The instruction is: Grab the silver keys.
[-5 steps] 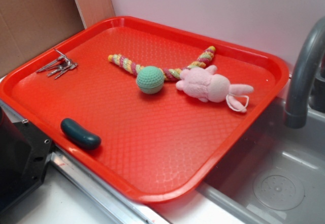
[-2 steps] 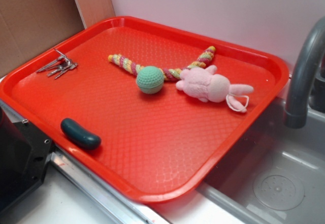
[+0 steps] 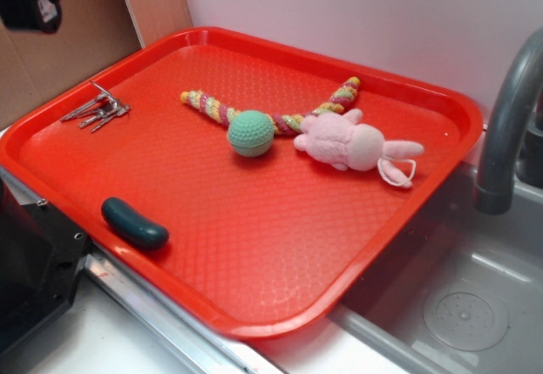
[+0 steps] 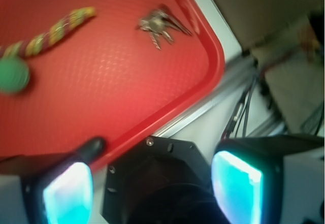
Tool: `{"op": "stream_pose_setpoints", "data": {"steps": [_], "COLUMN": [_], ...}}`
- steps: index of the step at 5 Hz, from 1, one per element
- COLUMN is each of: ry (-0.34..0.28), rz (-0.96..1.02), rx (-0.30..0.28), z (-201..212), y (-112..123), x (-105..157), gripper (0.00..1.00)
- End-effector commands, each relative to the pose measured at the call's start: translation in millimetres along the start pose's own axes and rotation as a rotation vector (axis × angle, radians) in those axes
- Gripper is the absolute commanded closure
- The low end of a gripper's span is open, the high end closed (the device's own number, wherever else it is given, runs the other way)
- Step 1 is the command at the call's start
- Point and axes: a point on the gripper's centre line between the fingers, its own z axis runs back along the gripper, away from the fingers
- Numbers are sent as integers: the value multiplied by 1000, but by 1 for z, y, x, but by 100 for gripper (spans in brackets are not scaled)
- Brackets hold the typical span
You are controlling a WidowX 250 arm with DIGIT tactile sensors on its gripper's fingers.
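1. Approaching: black robot gripper [image 4: 152,188] high at the top-left of the exterior view, well apart from everything on the red plastic tray [image 3: 441,149], nothing touched yet.
2. Jaws released and holding nothing; wrist view shows two pale glowing fingertips [image 4: 68,193] spread wide with a clear gap between them.
3. Small bunch of thin, shiny silver metal keys [image 3: 97,109] lying flat on the tray floor, just beside the tray's far-left rim near its left corner, well apart from the other toys.
4. Long axis of the bunch running roughly along that left rim; blades fanned out toward the tray's left corner, ring end toward the tray's middle, as far as can be judged at this size.
5. Elsewhere on the tray: green crocheted ball [image 3: 251,132] with striped knitted rope [image 3: 212,107] near the centre, pink plush bunny toy [image 3: 352,143] beside it, dark green oblong pickle-shaped toy [image 3: 134,223] by the near-left edge.
6. Next move, as a judgement: travelling over the keys, turning the jaws across the fan rather than along it, then descending almost to the tray floor, since such flat metal offers little height to pinch.
7. Risk, likewise judged: nearby raised rim crowding one fingertip, or keys sliding on the tray.
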Motion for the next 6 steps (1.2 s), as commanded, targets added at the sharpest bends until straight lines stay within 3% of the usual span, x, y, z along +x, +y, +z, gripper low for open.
{"op": "stream_pose_setpoints", "data": {"steps": [1,3,4,6], "ry": [-1,-1,10,-36], "rz": [40,40,125,353], "rx": [-1,-1,-43,-42], "z": [2,2,-22,-64], "y": [2,2,8,-5], "x": [0,0,22,59], "gripper": [0,0,0,0]}}
